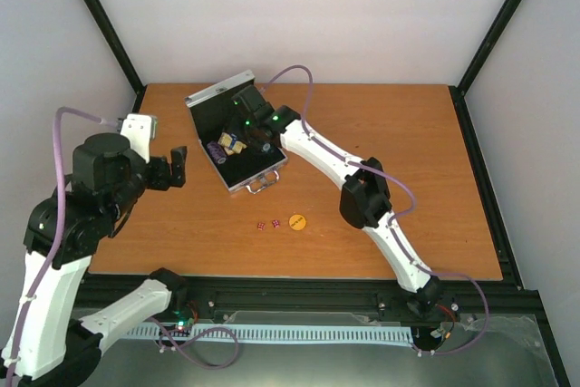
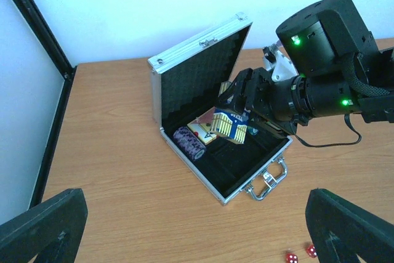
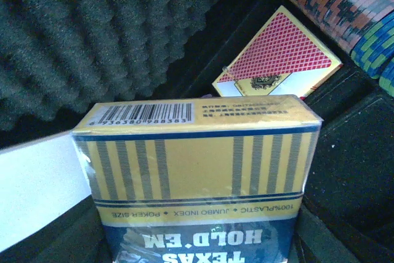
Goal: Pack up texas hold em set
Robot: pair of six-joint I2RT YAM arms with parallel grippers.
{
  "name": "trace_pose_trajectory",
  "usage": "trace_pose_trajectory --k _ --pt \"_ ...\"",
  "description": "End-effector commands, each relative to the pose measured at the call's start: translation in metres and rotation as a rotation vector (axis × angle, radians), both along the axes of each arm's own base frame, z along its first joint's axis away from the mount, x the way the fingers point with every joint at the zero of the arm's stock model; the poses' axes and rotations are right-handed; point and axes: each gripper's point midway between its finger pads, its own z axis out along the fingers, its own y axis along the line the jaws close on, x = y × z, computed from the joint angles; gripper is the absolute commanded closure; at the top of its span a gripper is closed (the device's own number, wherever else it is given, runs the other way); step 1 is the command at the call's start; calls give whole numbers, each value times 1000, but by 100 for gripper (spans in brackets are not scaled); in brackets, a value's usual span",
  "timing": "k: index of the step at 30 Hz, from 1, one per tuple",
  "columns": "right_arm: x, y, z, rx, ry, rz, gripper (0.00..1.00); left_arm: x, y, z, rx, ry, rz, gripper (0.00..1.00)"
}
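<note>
Blue-and-yellow card deck (image 3: 197, 164) fills the near half of the right wrist view. Barcode end up, printed title upside down and cut off by the bottom edge. Fingers holding it show at both sides of the box. Beyond it, a red-backed deck (image 3: 277, 60) lies flat on the black floor of the case (image 3: 80, 35). Chip stack (image 3: 335, 4) at far right, cropped by the frame, with blue chips (image 3: 377, 50) at its near end.

Left wrist view: two dark fingers (image 2: 46, 226) at the bottom corners, spread wide, nothing between them, only partly in frame. Case stands open on the table (image 2: 111, 183), lid raised on the far-left side, handle (image 2: 269, 183) pointing near right. Right gripper (image 2: 234, 118) reaches in from the right, clamped on the card deck, which hangs tilted over the case floor. Chip stack lies on its side, long axis far-left to near-right.

Top view: left gripper (image 1: 172, 169), jaws wide, hovers left of the case, well apart. Right gripper's tips are lost against the black lining. Two red dice (image 1: 267, 224) and the orange button (image 1: 297, 221) lie just beside each other on the table, near of the handle. Die faces are too small to read.
</note>
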Motion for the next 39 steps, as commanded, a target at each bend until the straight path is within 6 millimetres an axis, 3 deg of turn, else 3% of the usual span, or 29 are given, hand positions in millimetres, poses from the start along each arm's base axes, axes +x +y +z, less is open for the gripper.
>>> trace_pose_trajectory --k 1,10,16,23,33,38,39 --pt "17 16 13 111 -31 -67 96 -13 14 13 -7 -42 45 0" --pt "23 11 -10 65 -32 -154 96 -19 23 13 39 -49 58 0" --pt "15 1 -45 24 62 -239 97 -17 19 12 36 -41 42 0" --pt "6 -13 -68 -41 103 -301 97 -15 17 10 35 -33 35 0" --pt "-4 -17 -101 -56 182 -325 96 -15 16 7 33 -17 33 0" --pt "-6 -11 -110 -41 208 -315 85 -16 16 5 37 -4 31 0" --pt "-6 -10 -111 -37 211 -311 77 -16 15 4 37 -2 29 0"
